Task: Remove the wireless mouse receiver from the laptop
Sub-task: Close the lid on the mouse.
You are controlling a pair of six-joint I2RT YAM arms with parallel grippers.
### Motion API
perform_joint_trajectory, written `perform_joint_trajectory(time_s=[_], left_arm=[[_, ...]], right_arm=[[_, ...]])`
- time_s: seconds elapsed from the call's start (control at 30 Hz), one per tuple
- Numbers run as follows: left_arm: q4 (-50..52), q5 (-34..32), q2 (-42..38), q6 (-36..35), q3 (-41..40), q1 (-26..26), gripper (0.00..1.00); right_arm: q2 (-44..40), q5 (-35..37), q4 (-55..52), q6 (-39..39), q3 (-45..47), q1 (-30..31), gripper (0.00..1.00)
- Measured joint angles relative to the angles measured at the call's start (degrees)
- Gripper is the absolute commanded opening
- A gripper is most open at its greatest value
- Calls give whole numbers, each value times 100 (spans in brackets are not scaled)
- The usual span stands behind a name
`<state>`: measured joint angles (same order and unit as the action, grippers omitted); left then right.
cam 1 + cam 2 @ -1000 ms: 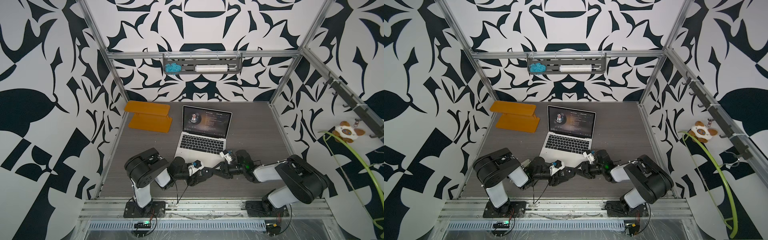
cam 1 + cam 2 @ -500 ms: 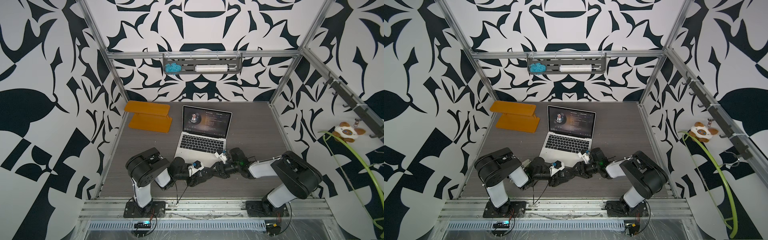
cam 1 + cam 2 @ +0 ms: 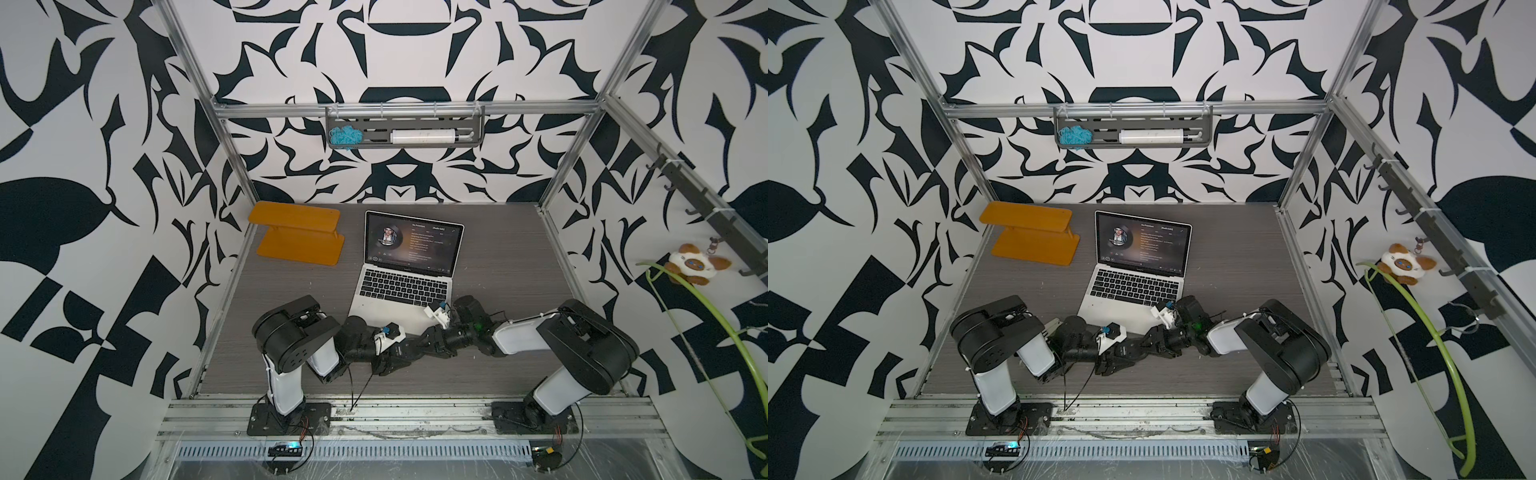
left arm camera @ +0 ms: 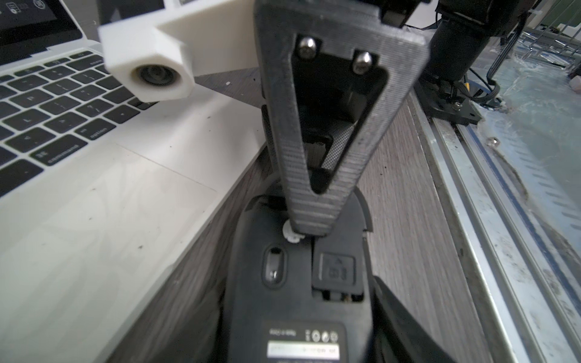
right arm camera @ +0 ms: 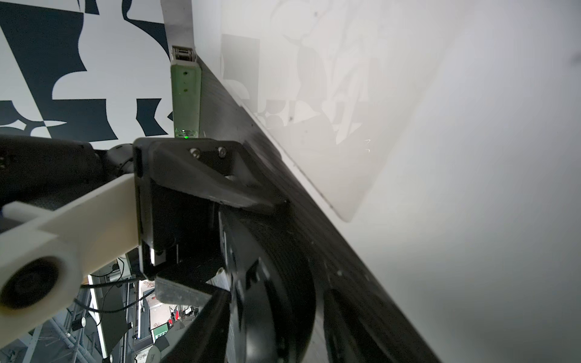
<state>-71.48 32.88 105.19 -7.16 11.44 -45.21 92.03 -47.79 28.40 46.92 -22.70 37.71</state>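
**While the left arm holds a mouse, the right arm draws in beside it**

Since a second ago, the right arm has slid left, so the right gripper (image 3: pixel 419 345) now meets the left gripper (image 3: pixel 392 362) just near of the laptop's (image 3: pixel 399 291) near-right corner. The left arm and the laptop have not moved.

The left gripper's dark fingers are closed on the sides of a black oval mouse (image 4: pixel 295 283). Its matte underside faces the left wrist camera and shows an oval sensor window, a square hatch and a pale label. One grey right finger (image 4: pixel 314 201) is a hollow triangle of ribbed printed plastic with two steel screws. Its tip rests on that underside beside a tiny pale round nub (image 4: pixel 290 233). Whether the nub is the wireless mouse receiver cannot be told. The right jaws stand about half open.

The laptop is slim silver with black keys and a broad smooth trackpad. It stands open on the grey wood-grain table (image 3: pixel 291 299). An orange plastic two-tier stand (image 3: pixel 299 239) sits far left.
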Motion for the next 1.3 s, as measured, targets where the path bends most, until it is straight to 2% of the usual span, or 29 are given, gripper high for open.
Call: perform_joint_trajectory(time_s=[0.27, 0.77, 1.1, 1.3], left_arm=[[-31, 42, 0, 31, -22, 22, 0], [-46, 42, 11, -2, -33, 22, 0], [-98, 31, 11, -120, -85, 70, 0], [-168, -26, 11, -195, -151, 118, 0]], right_arm=[[0, 33, -92, -9, -20, 72, 44], [76, 42, -210, -131, -136, 109, 42], [247, 55, -627, -413, -455, 162, 40], [332, 188, -1211, -706, -817, 254, 43]])
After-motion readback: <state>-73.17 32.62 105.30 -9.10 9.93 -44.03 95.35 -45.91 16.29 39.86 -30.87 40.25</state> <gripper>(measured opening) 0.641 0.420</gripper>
